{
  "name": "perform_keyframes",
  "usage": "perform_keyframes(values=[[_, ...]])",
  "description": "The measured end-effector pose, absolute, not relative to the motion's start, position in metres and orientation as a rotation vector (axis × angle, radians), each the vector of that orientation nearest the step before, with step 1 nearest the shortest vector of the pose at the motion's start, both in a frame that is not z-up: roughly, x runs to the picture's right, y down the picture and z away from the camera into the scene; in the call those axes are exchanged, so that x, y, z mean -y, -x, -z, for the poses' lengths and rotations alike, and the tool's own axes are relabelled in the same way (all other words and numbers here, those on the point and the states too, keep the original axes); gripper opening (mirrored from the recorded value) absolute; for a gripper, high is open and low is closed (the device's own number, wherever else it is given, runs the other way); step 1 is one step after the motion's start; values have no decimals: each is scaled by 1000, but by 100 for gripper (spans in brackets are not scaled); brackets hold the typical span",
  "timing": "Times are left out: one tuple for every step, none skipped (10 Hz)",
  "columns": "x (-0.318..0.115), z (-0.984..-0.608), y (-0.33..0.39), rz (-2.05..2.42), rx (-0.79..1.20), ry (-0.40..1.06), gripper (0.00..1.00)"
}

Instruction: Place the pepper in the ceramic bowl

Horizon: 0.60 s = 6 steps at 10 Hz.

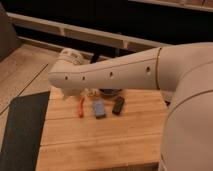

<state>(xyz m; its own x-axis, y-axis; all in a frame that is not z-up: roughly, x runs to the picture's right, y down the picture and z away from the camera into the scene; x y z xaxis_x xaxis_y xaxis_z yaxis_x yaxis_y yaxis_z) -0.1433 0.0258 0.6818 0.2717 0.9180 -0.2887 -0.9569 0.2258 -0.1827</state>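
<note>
- The wooden table (100, 142) lies nearest me, its boards running left to right.
- Farther in, the pepper (80, 106) lies flat on the wood. It is at the left end of a short row, near a blue block (99, 108), with a black oblong (118, 105) beyond that.
- I judge the pepper light, slim and smooth-skinned, so it may roll or slip. I would pinch across its thicker middle, not the tapered tip, and squeeze gently.
- My gripper (84, 94) hangs below the wrist, well above and behind the pepper, spread wide and holding nothing.
- The ceramic bowl (108, 92) sits farthest, mostly hidden under my forearm, with only a dark rim showing.
</note>
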Motion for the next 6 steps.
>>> perform_keyframes(values=[[-27,-684,143,-1297,-133,354,65],[-29,-688,144,-1305,-135,364,65],[-33,-698,144,-1319,-143,372,65],[-37,-708,145,-1326,-151,382,65],[-44,-723,146,-1335,-160,393,65],[-51,-736,145,-1349,-173,402,65]])
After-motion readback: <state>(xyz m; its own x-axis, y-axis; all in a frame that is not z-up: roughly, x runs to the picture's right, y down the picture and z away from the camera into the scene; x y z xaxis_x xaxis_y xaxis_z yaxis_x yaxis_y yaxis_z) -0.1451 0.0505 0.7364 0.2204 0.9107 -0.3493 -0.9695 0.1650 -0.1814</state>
